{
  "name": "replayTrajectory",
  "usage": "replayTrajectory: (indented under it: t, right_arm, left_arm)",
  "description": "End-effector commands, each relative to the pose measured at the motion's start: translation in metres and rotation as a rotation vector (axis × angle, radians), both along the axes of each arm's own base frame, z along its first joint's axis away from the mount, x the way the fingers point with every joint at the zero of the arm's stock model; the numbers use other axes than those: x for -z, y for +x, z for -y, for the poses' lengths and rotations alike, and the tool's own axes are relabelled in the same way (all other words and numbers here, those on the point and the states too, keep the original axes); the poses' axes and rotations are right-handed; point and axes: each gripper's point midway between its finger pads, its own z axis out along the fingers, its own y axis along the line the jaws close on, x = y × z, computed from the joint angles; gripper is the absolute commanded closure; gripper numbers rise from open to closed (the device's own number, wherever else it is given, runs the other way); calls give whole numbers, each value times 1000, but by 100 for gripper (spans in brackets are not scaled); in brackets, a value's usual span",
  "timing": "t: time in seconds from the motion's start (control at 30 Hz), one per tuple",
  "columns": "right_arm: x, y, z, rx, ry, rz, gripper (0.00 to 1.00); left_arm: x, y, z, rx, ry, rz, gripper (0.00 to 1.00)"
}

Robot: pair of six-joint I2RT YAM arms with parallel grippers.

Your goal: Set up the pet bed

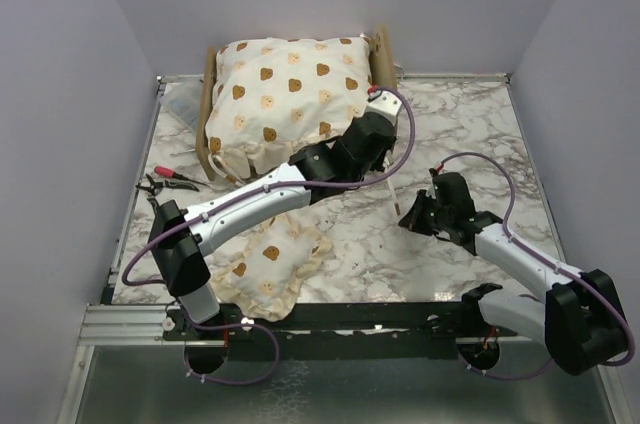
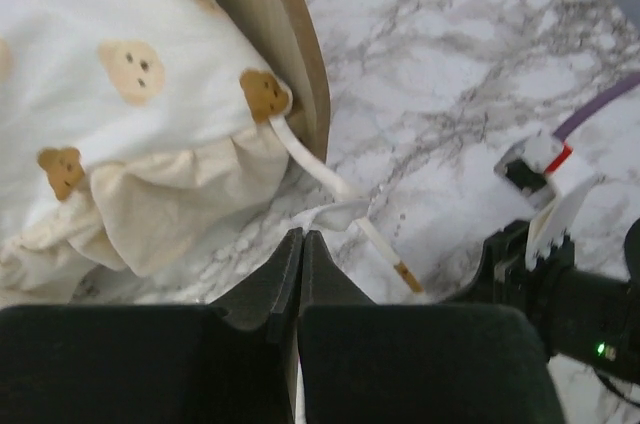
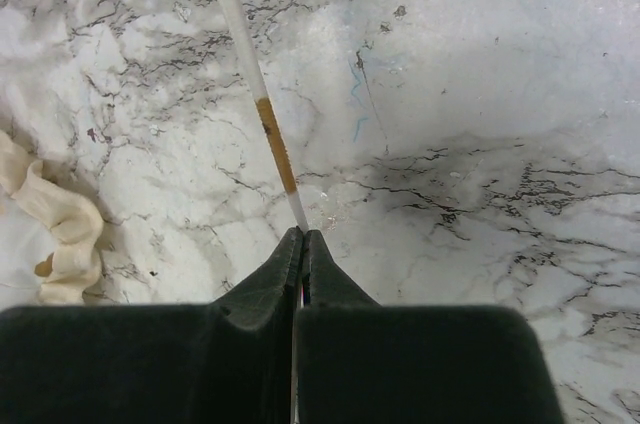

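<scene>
Pet bed sits at the back centre on the marble table under a bear-print cushion, long axis left–right. Left wrist: left gripper pressed together beside the cushion's tie ribbon. Right wrist: right gripper pinches the ribbon's tip.

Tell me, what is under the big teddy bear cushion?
The wooden pet bed is under the cushion. Only its two end boards poke out, one on each side. The bed's bottom is covered, so it cannot be seen.
</scene>
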Motion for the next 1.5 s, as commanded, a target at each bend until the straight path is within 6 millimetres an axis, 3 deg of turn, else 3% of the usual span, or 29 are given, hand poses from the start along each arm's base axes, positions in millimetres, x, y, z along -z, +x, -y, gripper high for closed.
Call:
replayTrajectory:
  t: [0.0, 0.17, 0.33, 0.5, 0.57, 0.7, 0.83, 1.17, 1.37, 1.47]
  right_arm:
    - [-7, -2, 2, -14, -17, -4, 100]
    - [-21, 1, 2, -27, -20, 27, 100]
    - [-29, 2, 1, -41, -22, 41, 100]
    - [-32, 3, -4, -65, -8, 39, 100]
    - [-34, 3, -6, -74, 2, 40, 100]
    - [-36, 6, -11, -94, 17, 41, 100]
    - [-35, 7, -18, -115, 42, 33, 100]
    - [-21, 9, -44, -164, 175, 3, 100]
    - [4, 11, -58, -205, 193, -43, 98]
    - [15, 7, -62, -228, 155, -72, 92]
  left_arm:
    - [56, -42, -2, 83, 20, -146, 100]
    - [112, -85, -2, 99, -49, -231, 100]
    - [172, -124, 27, 175, -144, -331, 98]
    - [206, -155, 66, 297, -190, -403, 83]
    - [215, -162, 75, 330, -198, -429, 70]
    - [211, -160, 76, 326, -219, -411, 47]
    - [193, -147, 58, 249, -255, -353, 38]
    - [161, -90, 3, 30, -371, -304, 35]
    - [165, -68, -17, -38, -370, -301, 35]
    - [167, -60, -23, -58, -365, -296, 35]
